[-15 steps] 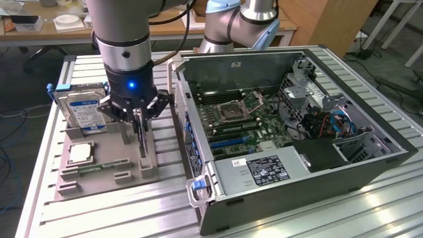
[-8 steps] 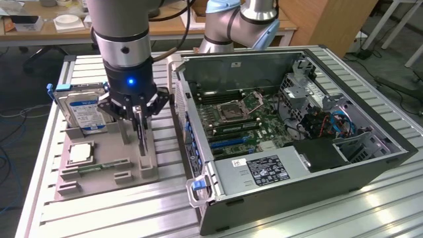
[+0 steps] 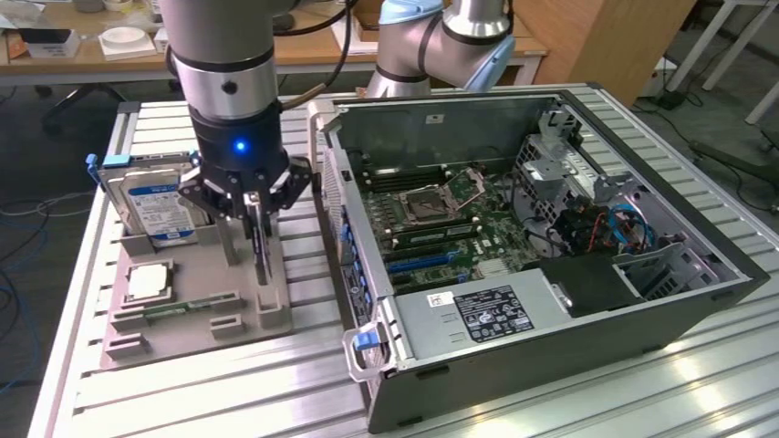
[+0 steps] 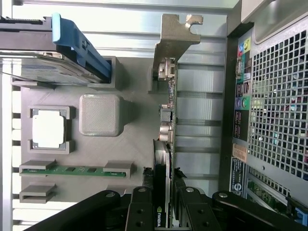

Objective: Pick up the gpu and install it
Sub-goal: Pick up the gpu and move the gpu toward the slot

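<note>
Gpu, seen edge-on, sits clamped in the pincer, near end cut off.

From here the black pincer grips a black gpu with a silvery bracket. Just beside the pincer, the silver hard drive wears a blue-and-white label. Near it, a green memory stick lies on the plain grey holder. The worktop is silvery and ribbed in stripes.

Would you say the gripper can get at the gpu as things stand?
Probably yes: the gripper is closed on the gpu, held upright above the gray tray; the hard drive and computer case sit apart on either side.
</note>
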Available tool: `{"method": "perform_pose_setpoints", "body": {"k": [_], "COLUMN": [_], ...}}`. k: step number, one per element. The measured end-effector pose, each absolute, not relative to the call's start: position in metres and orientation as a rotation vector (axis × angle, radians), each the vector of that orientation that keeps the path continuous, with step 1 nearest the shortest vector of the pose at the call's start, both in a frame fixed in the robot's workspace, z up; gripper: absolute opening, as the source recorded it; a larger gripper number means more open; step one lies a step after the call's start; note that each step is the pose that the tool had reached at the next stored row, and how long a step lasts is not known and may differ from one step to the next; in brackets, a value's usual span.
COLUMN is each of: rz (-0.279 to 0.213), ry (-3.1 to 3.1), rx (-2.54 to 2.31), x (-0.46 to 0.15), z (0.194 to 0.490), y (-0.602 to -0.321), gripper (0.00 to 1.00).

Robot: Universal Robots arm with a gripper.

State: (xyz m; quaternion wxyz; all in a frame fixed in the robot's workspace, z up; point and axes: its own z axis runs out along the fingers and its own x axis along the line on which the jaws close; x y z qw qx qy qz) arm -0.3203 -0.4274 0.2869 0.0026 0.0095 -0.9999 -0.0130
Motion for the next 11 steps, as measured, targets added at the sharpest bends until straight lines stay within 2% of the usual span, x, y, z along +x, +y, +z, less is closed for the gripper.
{"method": "perform_pose_setpoints", "body": {"k": [11], "rz": [-0.041], "ry": [-3.136], "rx": [0.030], "x": [-0.3203], "z": [0.2906], "y": [-0.4274], "gripper": [0.26]}}
